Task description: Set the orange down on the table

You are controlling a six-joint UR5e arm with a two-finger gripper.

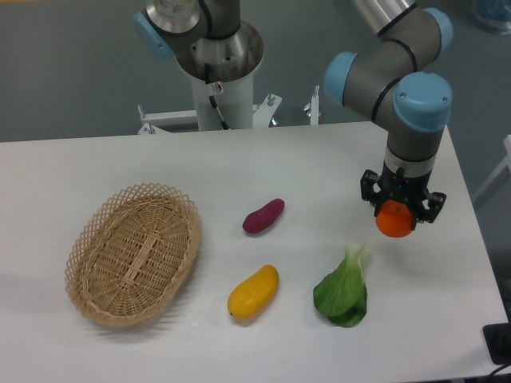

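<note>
Basket at left of worktop, wicker, oval, holding nothing visible. Purple root near centre, lying slantwise. Mango below it, apart from both basket and root. Bok choy right of mango, stem end pointing up toward the arm. Hand at far right, pointing straight down, clamped on orange; black fingers visible either side of the fruit. Orange off the worktop, or so judged from the shadow falling below and left of it; exact gap not readable from this view.

Step in hand: holding orange still above the worktop. Task judged mostly done, only set-down left.

Notes for doing it well:
- Descend straight down, slowly; bare worktop directly beneath, so no sideways shift needed.
- Keep clear of bok choy stem end, near the drop spot on the lower left.
- Bring orange to contact or just above before parting fingers; round fruit likely to roll if dropped from height.
- Part fingers evenly, then pause before lifting, to avoid nudging fruit toward the right edge, which lies fairly near.
- Retreat vertically, not sideways.
</note>
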